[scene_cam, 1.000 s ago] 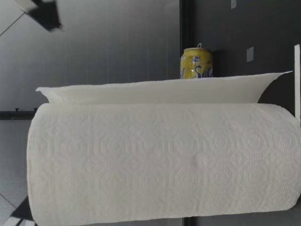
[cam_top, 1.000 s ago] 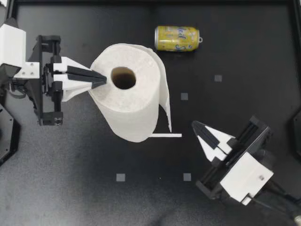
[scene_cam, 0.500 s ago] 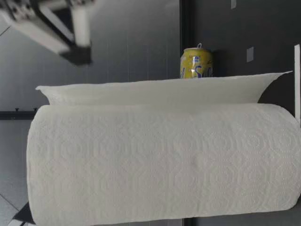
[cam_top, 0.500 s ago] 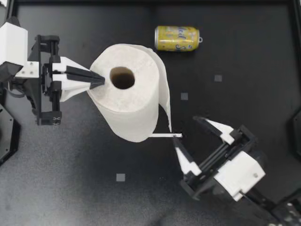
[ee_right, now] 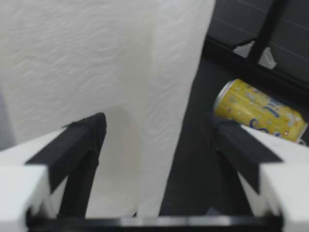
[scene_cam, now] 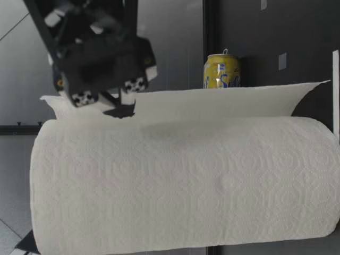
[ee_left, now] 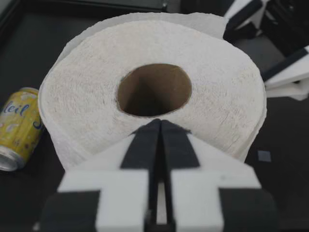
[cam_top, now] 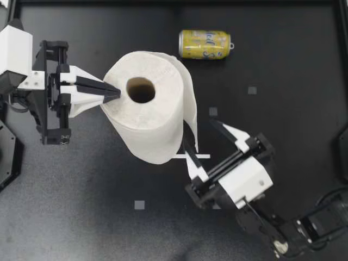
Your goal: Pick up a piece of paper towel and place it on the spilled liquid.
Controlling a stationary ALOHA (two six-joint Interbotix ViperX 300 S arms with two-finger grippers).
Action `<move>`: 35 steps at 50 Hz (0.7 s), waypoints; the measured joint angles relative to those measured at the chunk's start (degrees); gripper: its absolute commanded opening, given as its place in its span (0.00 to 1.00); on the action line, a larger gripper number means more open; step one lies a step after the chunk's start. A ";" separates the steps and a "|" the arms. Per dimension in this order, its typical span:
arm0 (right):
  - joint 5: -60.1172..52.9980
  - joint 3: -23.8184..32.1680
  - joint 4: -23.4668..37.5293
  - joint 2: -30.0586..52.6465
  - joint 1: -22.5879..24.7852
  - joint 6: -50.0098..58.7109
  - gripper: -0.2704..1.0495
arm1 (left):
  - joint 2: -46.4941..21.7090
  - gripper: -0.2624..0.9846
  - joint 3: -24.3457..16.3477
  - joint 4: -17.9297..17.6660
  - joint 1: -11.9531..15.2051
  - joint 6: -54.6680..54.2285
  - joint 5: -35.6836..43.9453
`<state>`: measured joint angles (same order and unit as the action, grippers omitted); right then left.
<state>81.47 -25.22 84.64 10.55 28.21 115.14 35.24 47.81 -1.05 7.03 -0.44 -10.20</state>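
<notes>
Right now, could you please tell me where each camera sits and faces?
Top view: above the table, looking straight down; left tool and right tool show.
Low view: table height, looking across at the paper towel roll; right tool shows in front of the loose sheet.
Left wrist view: on that wrist, looking along shut left tool at the roll's core.
Right wrist view: on that wrist, looking past the open right tool at the loose sheet.
All four share roll and yellow can.

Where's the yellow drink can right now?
In the top view the yellow drink can lies on its side on the black table, close by the upright white paper towel roll, slightly toward my right side.
</notes>
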 measured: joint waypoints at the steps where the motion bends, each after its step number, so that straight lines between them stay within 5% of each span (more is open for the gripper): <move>1: 0.00 0.09 0.00 0.09 -0.26 -0.09 0.78 | 0.00 0.27 0.00 0.00 -0.09 0.00 0.09; 24: 0.00 -0.09 0.00 0.26 -6.68 -1.41 0.76 | 0.09 0.27 0.00 0.00 0.00 0.00 -0.18; 35: -0.44 -0.09 0.18 0.26 -6.94 -1.41 0.44 | -0.26 0.27 0.00 0.00 0.00 0.00 -0.09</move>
<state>81.04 -25.31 84.81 10.81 21.27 113.73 34.98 47.81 -1.05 7.03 -0.44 -10.28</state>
